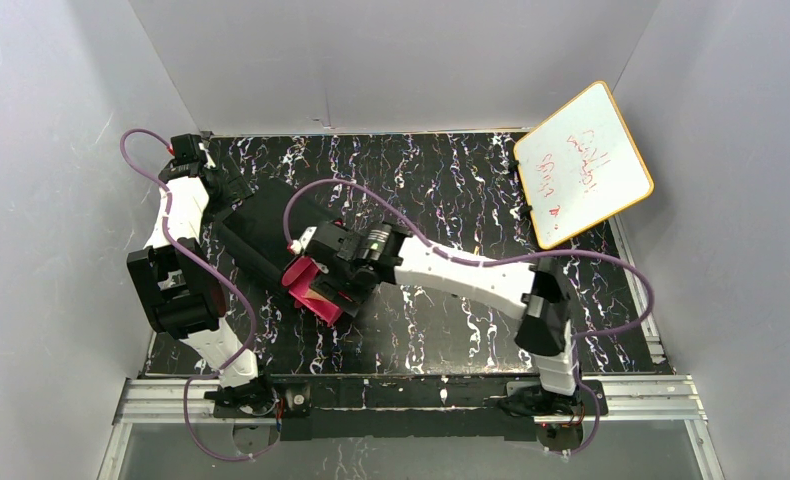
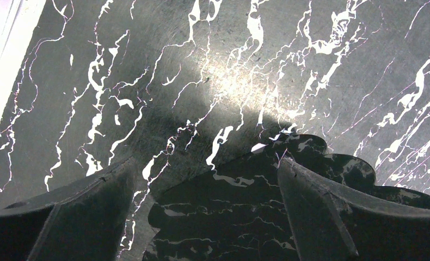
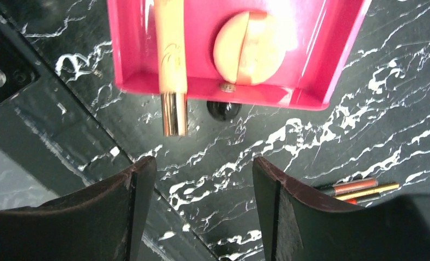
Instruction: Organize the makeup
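Observation:
A pink drawer (image 3: pixel 311 65) lies pulled out on the marble table, also seen in the top view (image 1: pixel 306 285). In it lie a tan stick (image 3: pixel 171 60), its metallic cap hanging over the front wall, and a round peach compact (image 3: pixel 248 48). Thin red and gold pencils (image 3: pixel 360 187) lie on the table to the lower right. My right gripper (image 3: pixel 204 163) is open and empty, just short of the drawer's front; in the top view it (image 1: pixel 336 275) hovers over the drawer. My left gripper (image 2: pixel 204 163) is open and empty over the table. The yellow packet and pink tube are out of view.
The black box (image 1: pixel 271 225) stands behind the drawer, with my left gripper (image 1: pixel 233 192) at its far left corner. A glossy dark surface (image 2: pixel 245 212) lies under the left fingers. The orange-rimmed whiteboard (image 1: pixel 583 165) leans at the back right. Grey walls enclose the table.

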Robot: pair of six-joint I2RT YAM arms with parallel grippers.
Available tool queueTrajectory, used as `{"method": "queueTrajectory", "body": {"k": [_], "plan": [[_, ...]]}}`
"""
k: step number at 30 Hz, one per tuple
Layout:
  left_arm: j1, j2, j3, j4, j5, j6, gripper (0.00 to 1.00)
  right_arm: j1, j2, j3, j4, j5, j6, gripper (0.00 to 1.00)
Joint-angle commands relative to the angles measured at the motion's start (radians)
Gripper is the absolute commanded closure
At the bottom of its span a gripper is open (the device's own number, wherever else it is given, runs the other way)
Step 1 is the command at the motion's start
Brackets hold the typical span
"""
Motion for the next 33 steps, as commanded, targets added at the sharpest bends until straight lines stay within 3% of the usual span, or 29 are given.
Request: {"method": "queueTrajectory", "body": {"k": [1, 11, 33], "plan": [[-0.014, -0.016, 0.014, -0.052, 0.021, 0.021, 0.02, 0.008, -0.128, -0.068, 0.069, -0.045, 0.026, 0.27], [-0.014, -0.03, 0.008, -0.055, 0.021, 0.024, 0.02, 0.006, -0.164, -0.219, 0.148, -0.01, 0.016, 0.27], [-0.014, -0.018, 0.025, -0.061, 0.024, 0.025, 0.02, -0.045, -0.097, -0.222, 0.253, 0.002, -0.035, 0.27]]}}
